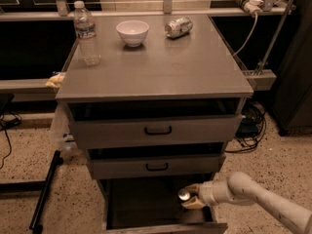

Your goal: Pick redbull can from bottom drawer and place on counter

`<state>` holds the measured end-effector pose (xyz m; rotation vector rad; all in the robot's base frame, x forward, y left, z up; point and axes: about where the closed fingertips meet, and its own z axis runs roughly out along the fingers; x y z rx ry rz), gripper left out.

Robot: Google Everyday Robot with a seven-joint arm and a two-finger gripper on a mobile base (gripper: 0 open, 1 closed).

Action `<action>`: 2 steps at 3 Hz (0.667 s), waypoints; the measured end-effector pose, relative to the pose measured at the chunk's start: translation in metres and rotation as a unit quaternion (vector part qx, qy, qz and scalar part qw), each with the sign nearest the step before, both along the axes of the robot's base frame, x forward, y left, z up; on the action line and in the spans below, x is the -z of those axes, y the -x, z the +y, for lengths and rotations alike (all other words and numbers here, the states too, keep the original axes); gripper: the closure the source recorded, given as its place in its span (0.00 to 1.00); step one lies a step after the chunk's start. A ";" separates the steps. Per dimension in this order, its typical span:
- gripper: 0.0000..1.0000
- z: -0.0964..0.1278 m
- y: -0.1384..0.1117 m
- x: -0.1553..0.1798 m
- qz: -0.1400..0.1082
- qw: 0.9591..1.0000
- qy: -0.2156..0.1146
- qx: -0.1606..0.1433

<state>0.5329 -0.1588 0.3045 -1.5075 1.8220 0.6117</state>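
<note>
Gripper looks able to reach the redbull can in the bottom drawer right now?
Likely yes. The bottom drawer is pulled open, and the gripper is inside it, right at the redbull can, whose silver top shows. Nothing visible stands between them.

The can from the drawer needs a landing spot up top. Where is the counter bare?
The counter is bare across its middle and front half, from the bottle, bowl and lying silver can forward to the front edge. Only the back row is crowded. The pincer is down in the bottom drawer, at its right side.
</note>
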 end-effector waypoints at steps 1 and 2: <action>1.00 0.020 0.000 -0.078 -0.024 1.000 0.018 -0.008; 1.00 0.015 -0.012 -0.125 -0.053 0.998 0.041 -0.016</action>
